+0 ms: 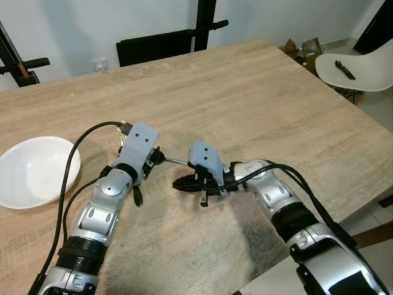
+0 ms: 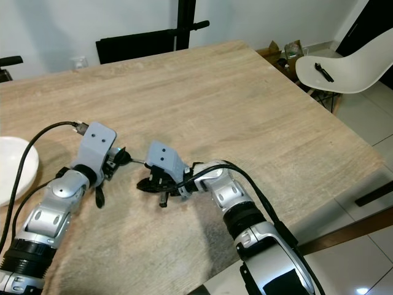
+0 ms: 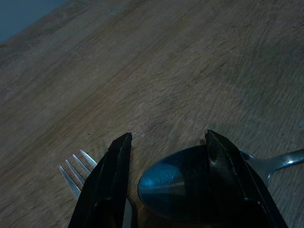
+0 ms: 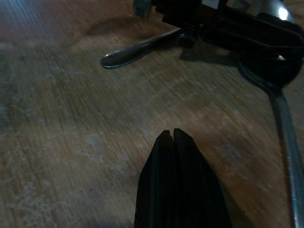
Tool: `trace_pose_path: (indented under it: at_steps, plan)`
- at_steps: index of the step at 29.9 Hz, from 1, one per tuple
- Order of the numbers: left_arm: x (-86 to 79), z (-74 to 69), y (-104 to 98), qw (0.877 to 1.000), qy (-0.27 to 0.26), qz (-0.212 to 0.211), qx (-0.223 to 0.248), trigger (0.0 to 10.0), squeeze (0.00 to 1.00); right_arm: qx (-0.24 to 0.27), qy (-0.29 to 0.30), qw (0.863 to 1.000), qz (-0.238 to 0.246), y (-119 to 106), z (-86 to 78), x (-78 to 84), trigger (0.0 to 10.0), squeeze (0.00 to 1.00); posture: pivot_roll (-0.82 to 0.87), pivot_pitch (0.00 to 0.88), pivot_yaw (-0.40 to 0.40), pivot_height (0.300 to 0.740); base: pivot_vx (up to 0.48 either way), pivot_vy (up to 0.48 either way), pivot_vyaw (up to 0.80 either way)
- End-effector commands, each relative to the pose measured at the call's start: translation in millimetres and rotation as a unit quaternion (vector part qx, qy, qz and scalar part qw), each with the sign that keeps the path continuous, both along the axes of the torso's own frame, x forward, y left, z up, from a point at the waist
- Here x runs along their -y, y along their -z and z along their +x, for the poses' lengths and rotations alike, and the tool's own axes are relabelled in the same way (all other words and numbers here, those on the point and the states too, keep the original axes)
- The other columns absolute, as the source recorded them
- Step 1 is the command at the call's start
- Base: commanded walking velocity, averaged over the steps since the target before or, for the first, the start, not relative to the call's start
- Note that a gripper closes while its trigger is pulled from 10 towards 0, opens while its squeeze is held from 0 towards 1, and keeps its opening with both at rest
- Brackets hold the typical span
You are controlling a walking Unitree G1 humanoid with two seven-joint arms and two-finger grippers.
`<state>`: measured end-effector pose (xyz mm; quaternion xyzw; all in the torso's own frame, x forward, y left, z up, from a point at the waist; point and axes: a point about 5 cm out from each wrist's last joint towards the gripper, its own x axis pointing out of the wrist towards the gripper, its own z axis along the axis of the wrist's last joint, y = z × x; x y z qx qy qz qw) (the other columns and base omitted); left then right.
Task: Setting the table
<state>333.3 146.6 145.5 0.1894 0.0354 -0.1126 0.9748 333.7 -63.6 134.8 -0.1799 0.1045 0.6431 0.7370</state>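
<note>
On the wooden table (image 1: 258, 98), left fingers (image 3: 107, 190) apart over spoon (image 3: 166, 187) and fork (image 3: 76, 173), right fingers (image 4: 178, 180) together, white bowl (image 1: 34, 172) aside.

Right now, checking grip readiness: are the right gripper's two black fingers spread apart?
No, the right gripper has its fingertips pressed together above the wooden table.

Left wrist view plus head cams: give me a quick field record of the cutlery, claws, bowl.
surface: wooden table
spoon: lying on the table, bowl end between the left claw's fingers
fork: tines beside one left finger
left claw: open, down at the spoon
right claw: shut, empty, tips low over the table
white bowl: on the robot's left, apart from cutlery
</note>
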Motion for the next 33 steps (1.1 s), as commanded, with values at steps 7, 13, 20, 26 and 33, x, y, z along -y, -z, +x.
trace_pose_path:
  at_steps: [7,13,20,26,33]
  plan:
    - [2.3,-3.3,5,1.0,0.007,0.006,-0.007,10.0,0.0,-0.024,0.005,0.999,0.025,0,1.1,1.6,0.0,0.0,-0.05,0.096,-0.019,0.74,0.0,0.0,0.0]
    - [2.6,-3.7,5,1.0,0.008,0.005,-0.007,10.0,0.0,-0.02,0.008,0.999,0.034,-4,4.0,1.7,0.0,0.0,-0.05,0.095,-0.019,0.74,0.0,0.0,0.0]
    - [2.7,-3.5,5,1.0,0.008,0.006,-0.008,10.0,0.0,-0.001,0.026,0.997,0.079,-22,11.0,-1.5,0.0,0.0,-0.05,0.094,-0.019,0.74,0.0,0.0,0.0]
    - [2.8,-3.7,6,1.0,0.009,0.006,-0.009,10.0,0.0,0.014,0.031,0.994,0.106,-34,14.0,-4.9,10.0,0.0,-0.05,0.094,-0.019,0.74,0.0,0.0,0.0]
    - [3.3,-4.0,6,1.0,0.007,0.005,-0.009,10.0,0.0,0.03,0.034,0.994,0.096,-36,16.8,-7.3,10.0,1.0,-0.04,0.099,-0.028,0.74,0.0,0.0,0.0]
